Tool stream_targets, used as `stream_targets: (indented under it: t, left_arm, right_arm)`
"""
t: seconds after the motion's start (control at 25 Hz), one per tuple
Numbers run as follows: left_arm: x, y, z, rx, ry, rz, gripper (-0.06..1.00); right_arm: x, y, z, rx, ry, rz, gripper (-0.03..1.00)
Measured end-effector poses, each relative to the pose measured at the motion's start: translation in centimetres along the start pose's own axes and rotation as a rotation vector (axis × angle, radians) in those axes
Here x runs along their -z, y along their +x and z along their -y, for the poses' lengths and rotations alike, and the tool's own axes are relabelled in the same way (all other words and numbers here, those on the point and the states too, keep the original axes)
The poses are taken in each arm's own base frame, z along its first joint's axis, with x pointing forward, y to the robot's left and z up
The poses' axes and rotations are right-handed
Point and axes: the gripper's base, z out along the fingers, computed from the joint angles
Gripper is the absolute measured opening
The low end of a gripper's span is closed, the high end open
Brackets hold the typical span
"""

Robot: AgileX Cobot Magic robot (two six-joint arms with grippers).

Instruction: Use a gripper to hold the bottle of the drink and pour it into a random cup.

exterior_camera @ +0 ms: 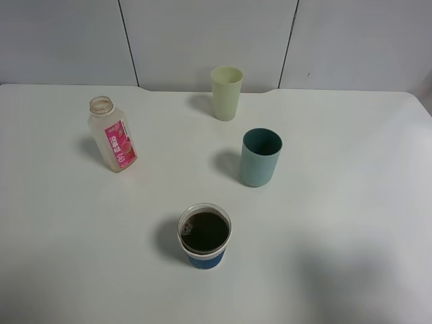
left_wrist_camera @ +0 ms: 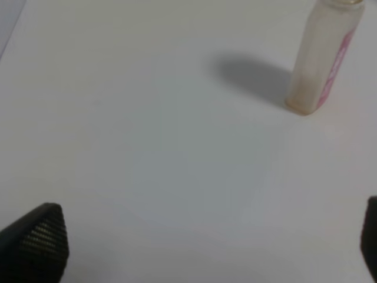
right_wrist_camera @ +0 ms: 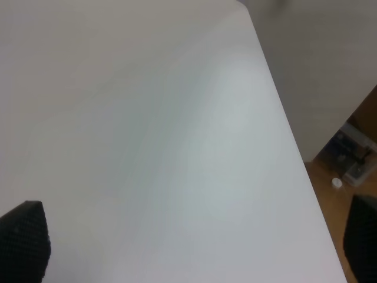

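Observation:
The bottle [exterior_camera: 113, 138] stands upright and capless on the white table at the left, with a pink label; its body looks pale, with no dark drink showing. The cup [exterior_camera: 204, 237] with the dark blue sleeve stands near the front middle and holds dark brown liquid. Neither gripper shows in the exterior high view. In the left wrist view the left gripper [left_wrist_camera: 203, 247] is open and empty, with the bottle [left_wrist_camera: 324, 59] well ahead of it. The right gripper [right_wrist_camera: 194, 242] is open and empty over bare table.
A taller teal cup [exterior_camera: 260, 156] stands right of centre and a pale yellow-green cup [exterior_camera: 226, 92] at the back middle. The right wrist view shows the table's edge [right_wrist_camera: 285, 127] and the floor [right_wrist_camera: 353, 165] beyond it.

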Motion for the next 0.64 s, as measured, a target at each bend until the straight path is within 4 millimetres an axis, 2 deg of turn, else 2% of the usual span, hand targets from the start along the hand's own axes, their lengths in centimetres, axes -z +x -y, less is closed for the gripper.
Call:
stream_targets:
  t: [0.64]
  left_arm:
    - [0.00, 0.00, 0.00, 0.000, 0.000, 0.000, 0.98]
  right_arm:
    - [0.00, 0.00, 0.00, 0.000, 0.000, 0.000, 0.99]
